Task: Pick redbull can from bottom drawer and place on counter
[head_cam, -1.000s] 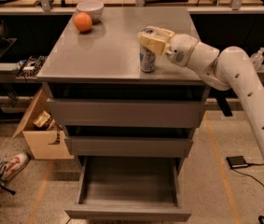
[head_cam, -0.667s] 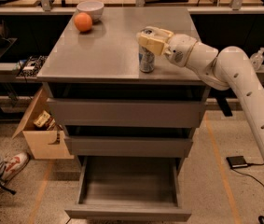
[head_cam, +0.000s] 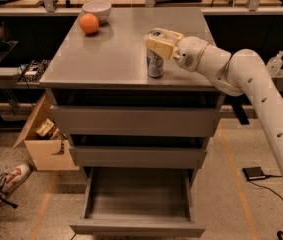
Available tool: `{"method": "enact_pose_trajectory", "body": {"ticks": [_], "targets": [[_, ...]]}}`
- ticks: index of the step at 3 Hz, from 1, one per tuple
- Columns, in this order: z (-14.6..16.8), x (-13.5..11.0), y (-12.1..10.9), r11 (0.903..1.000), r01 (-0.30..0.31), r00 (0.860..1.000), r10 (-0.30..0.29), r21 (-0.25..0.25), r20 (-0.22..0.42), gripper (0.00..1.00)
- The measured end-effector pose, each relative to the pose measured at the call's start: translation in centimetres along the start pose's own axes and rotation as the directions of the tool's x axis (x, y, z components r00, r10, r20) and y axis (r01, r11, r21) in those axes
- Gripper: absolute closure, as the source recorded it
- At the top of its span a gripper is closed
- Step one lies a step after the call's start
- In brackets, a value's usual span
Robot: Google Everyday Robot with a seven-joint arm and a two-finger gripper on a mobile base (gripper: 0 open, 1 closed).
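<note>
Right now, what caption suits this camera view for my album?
White arm's tool at the slim silvery drink can standing on the grey counter, grey bottom drawer open.

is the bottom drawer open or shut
Open: the bottom drawer is pulled out, its floor showing. The gripper is at the can on the counter.

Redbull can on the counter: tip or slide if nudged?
Probably tippy: the redbull can stands tall and slim, with the gripper at its top. Likely slides easily on the glossy counter. If tipped, it may roll.
</note>
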State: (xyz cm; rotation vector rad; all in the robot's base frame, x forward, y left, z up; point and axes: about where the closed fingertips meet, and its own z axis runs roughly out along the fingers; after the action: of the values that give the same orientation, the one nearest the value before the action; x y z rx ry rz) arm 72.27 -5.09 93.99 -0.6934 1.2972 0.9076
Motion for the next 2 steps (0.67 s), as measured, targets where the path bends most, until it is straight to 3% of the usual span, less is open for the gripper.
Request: {"method": "enact_pose_trajectory", "body": {"ticks": [1,2], "targets": [[0.20,-0.01,0.15,1.0000,0.000,1.000,0.000,-0.004,0.000,0.05],[-0.43,-0.67,-0.48,0.9996,0.024,1.000,-0.024,0.013,-0.010,0.00]]}}
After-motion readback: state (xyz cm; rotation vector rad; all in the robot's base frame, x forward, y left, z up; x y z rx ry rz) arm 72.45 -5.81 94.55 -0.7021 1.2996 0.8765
